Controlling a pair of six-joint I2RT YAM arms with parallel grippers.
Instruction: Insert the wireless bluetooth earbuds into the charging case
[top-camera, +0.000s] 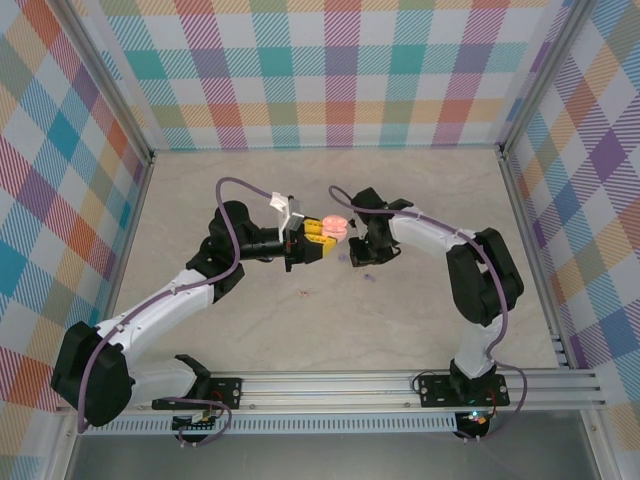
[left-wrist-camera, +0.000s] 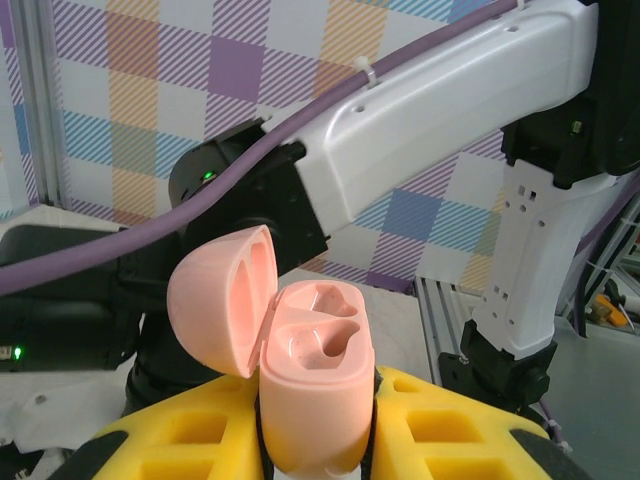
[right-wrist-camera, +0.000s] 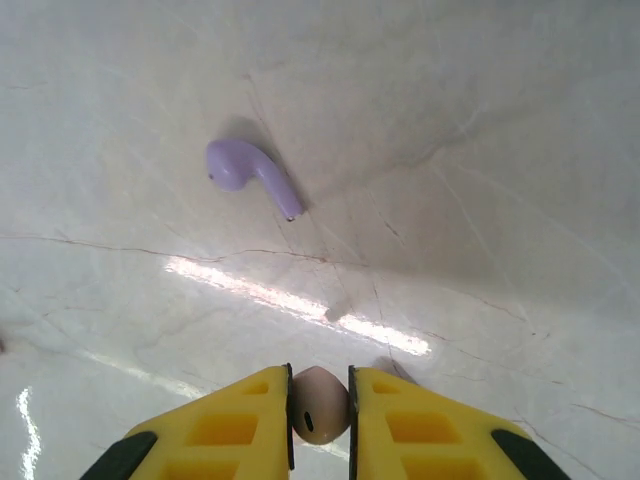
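A pale pink charging case (left-wrist-camera: 315, 400) stands upright between the yellow fingers (left-wrist-camera: 450, 425) of my left gripper (left-wrist-camera: 318, 415), which is shut on it. Its lid (left-wrist-camera: 215, 305) is hinged open to the left and both sockets are empty. From above, the case (top-camera: 337, 228) hangs over the table's middle at the left gripper (top-camera: 322, 236). My right gripper (right-wrist-camera: 320, 400) is shut on a pale pink earbud (right-wrist-camera: 320, 408), close above the table. A lilac earbud (right-wrist-camera: 250, 175) lies on the table ahead of it. The right gripper (top-camera: 356, 257) points down just right of the case, with the lilac earbud (top-camera: 368, 275) beside it.
The marble tabletop (top-camera: 250, 185) is walled on three sides by plaid panels. A tiny pale bit (top-camera: 307, 293) lies on the table in front of the left gripper. An aluminium rail (top-camera: 400, 385) with both arm bases runs along the near edge.
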